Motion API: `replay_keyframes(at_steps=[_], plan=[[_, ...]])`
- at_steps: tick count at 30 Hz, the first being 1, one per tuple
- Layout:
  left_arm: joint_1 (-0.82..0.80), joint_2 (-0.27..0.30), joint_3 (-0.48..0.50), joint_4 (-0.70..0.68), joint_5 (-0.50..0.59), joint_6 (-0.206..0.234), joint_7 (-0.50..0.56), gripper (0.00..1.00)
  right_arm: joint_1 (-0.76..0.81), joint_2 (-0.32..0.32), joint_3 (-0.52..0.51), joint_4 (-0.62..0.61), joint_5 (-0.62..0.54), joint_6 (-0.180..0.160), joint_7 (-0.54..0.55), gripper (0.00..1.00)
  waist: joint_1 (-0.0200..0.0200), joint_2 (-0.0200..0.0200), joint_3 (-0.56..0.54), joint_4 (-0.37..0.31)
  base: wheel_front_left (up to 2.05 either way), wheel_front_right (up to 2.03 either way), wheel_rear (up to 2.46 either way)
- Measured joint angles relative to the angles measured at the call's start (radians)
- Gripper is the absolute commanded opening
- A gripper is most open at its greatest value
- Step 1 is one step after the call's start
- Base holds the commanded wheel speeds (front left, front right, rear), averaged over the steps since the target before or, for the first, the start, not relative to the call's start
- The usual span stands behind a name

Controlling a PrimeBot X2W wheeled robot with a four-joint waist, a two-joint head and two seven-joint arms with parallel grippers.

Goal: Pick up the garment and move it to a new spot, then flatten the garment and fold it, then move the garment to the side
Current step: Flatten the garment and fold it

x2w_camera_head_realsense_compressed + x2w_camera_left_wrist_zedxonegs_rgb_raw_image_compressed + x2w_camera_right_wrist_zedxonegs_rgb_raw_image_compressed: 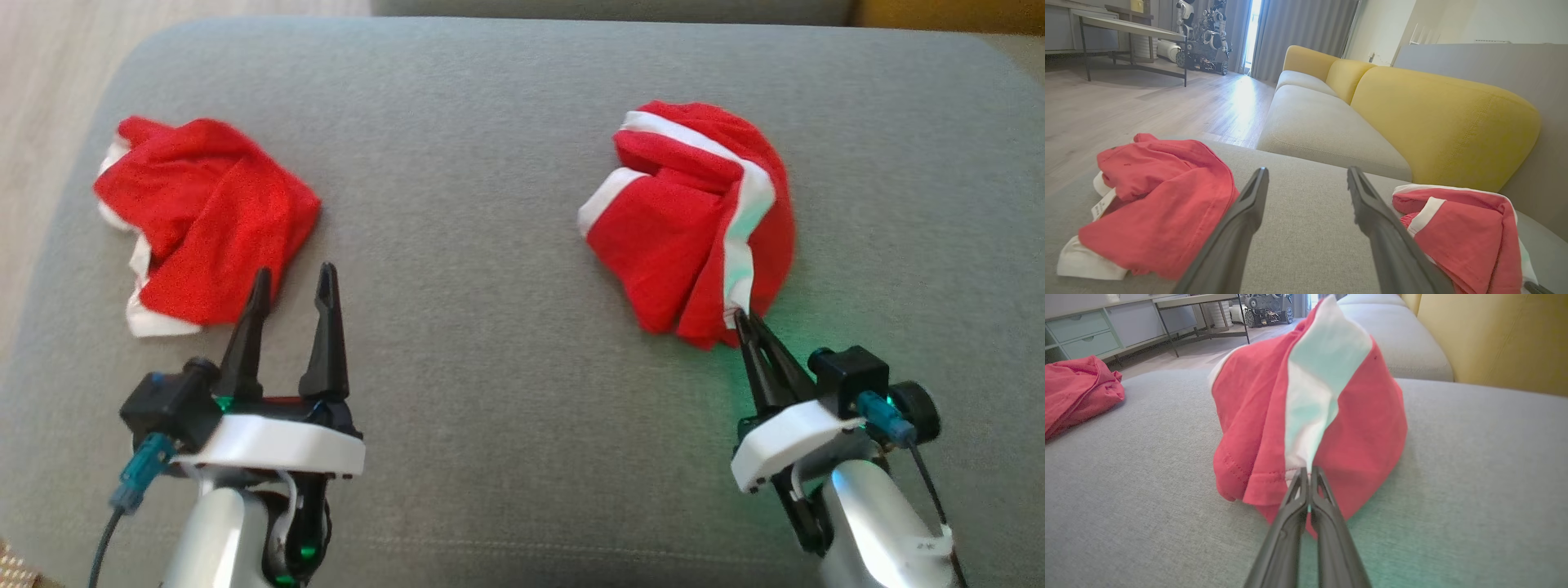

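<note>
The garment is seen bunched on the right of the grey cushion, well apart from the other red bundle at the left. The near end of its white band is pinched between the pressed-together jaws of the right gripper. The left gripper is seen with jaws spread, just beside the other bundle, and nothing is held in it. Since only a thin edge appears caught, a slow, straight lift is advised, so that the cloth is not pulled free.

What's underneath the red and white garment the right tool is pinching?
The red and white garment lies on the grey cushion, its edge pinched by the right tool; anything beneath its folds is hidden.
</note>
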Motion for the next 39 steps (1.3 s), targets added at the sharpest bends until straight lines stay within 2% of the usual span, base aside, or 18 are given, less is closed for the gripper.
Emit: replay_keyframes(at_steps=[5,9,15,19,23,30,34,36,39], plan=[[0.000,0.000,0.018,-0.001,0.000,0.001,0.000,1.00,0.078,0.000,-0.051,-0.134,-0.168,0.000,0.070,0.00,0.0000,0.0000,-0.012,-0.050,0.00,0.00,0.00],[0.000,0.000,0.020,-0.002,0.000,0.001,0.000,1.00,0.151,-0.003,-0.050,-0.254,-0.273,0.000,0.137,0.00,0.0000,0.0000,-0.019,-0.098,0.00,0.00,0.00],[-0.022,-0.001,0.024,0.005,0.002,-0.001,0.000,1.00,0.220,-0.053,0.012,-0.373,-0.311,0.000,0.216,0.00,0.0000,0.0000,-0.019,-0.170,0.00,0.00,0.00],[-0.054,-0.001,0.023,0.020,0.024,-0.013,0.000,1.00,0.249,-0.073,-0.025,-0.413,-0.338,0.000,0.247,0.00,0.0000,0.0000,-0.014,-0.213,0.00,0.00,0.00],[-0.095,-0.001,0.018,0.073,0.034,-0.028,0.000,1.00,0.257,-0.070,-0.031,-0.422,-0.351,0.000,0.247,0.00,0.0000,0.0000,-0.005,-0.247,0.00,0.00,0.00],[-0.294,-0.003,-0.030,0.288,0.069,-0.078,0.012,1.00,0.213,-0.033,0.030,-0.397,-0.369,0.000,0.166,0.00,0.0000,0.0000,0.029,-0.303,0.00,0.00,0.00],[-0.445,0.021,-0.057,0.368,0.055,-0.111,0.078,1.00,0.151,-0.021,0.053,-0.360,-0.382,0.000,0.131,0.00,0.0000,0.0000,0.056,-0.331,0.00,0.00,0.00],[-0.516,0.040,-0.064,0.410,0.015,-0.121,0.135,1.00,0.131,-0.018,0.062,-0.337,-0.384,0.000,0.115,0.00,0.0000,0.0000,0.068,-0.348,0.00,0.00,0.00],[-0.607,0.097,-0.115,0.465,-0.047,-0.125,0.256,1.00,0.106,-0.012,0.087,-0.309,-0.375,0.000,0.094,0.00,0.0000,0.0000,0.082,-0.377,0.00,0.00,0.00]])
